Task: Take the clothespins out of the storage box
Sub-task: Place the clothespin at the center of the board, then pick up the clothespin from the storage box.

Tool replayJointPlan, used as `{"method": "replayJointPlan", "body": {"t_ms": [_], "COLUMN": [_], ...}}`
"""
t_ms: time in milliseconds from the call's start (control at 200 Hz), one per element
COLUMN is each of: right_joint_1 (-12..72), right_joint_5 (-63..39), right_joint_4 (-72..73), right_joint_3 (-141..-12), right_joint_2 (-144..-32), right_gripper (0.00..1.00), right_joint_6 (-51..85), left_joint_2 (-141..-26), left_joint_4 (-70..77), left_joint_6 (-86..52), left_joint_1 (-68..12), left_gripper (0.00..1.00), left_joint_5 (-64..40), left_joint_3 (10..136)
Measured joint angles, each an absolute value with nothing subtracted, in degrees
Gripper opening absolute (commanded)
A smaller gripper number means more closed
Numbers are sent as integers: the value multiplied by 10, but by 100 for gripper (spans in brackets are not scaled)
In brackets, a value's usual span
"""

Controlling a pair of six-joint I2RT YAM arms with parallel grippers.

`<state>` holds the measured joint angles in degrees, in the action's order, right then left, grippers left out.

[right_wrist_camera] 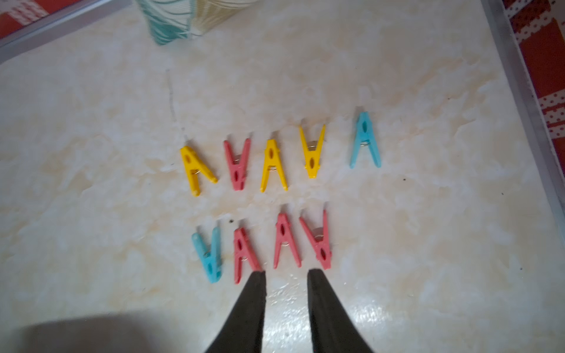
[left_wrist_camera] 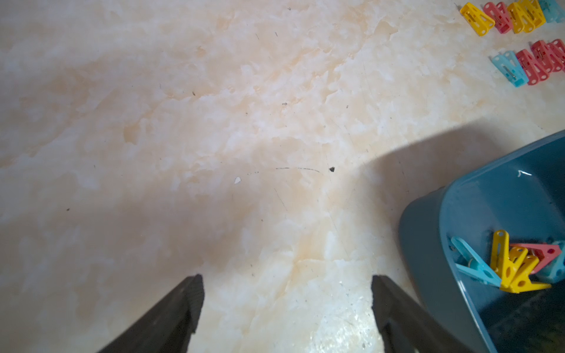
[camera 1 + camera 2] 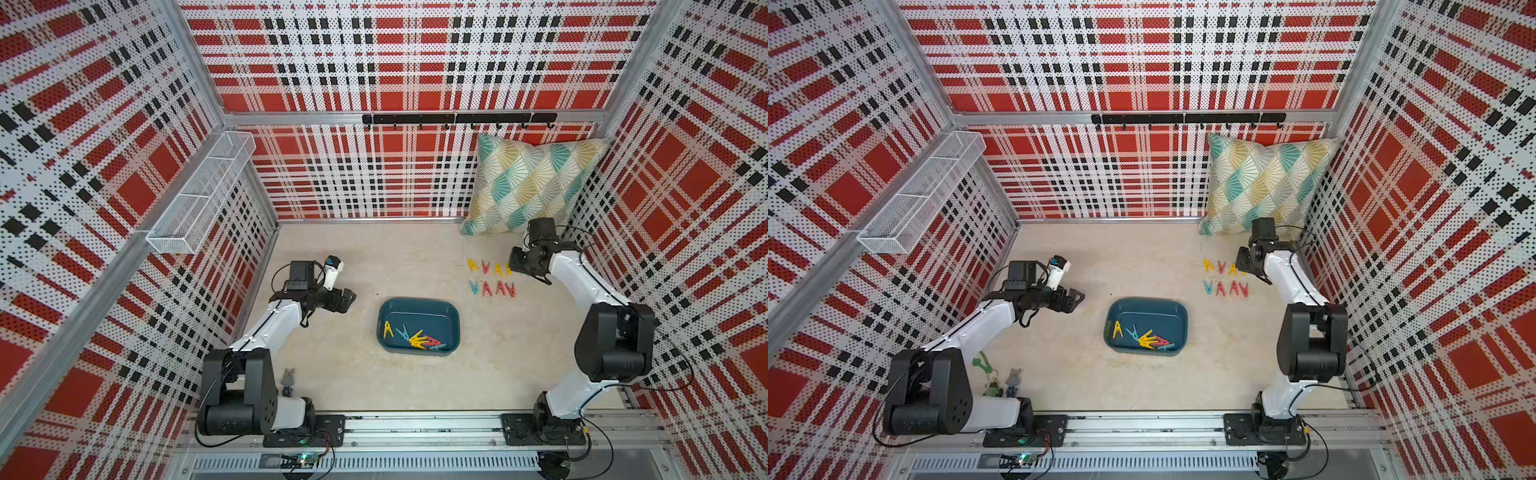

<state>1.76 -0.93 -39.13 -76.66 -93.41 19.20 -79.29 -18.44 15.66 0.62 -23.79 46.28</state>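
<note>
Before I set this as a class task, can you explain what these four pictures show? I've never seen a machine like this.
It is a robot with two arms on a table. Two pictures look down from two overhead cameras. The other two come from a camera on each arm's wrist. Each arm ends in a two-fingered tool. The left tool is open over bare table, beside the teal storage box, where several clothespins lie. The right tool is open and holds nothing, close to nine clothespins laid out in two rows. A patterned pillow leans in the far corner.
</note>
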Motion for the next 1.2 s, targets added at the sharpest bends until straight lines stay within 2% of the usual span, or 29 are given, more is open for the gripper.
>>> {"method": "replayJointPlan", "body": {"t_ms": [256,591,757,932,1198], "right_joint_1": [170,383,466,525,553], "right_joint_5": [-29,-34,-25,-13,16], "right_joint_4": [-398,-392,-390,-389,-394], "right_joint_3": [-729,-728,-732,-743,-788], "right_joint_2": [-845,-841,-889,-967,-1068], "right_gripper": [34,34,35,41,43], "right_joint_6": [194,192,192,201,224], "left_joint_2": [-791,-791,-791,-791,-791], "left_joint_4": [-184,-184,-184,-184,-184], "left_joint_6": [157,157,157,157,157], "left_joint_1": [7,9,13,17,26], "left_gripper": [91,91,92,91,91], "left_joint_5": [-238,-238,-238,-238,-238], "left_joint_3": [463,463,463,463,463]}}
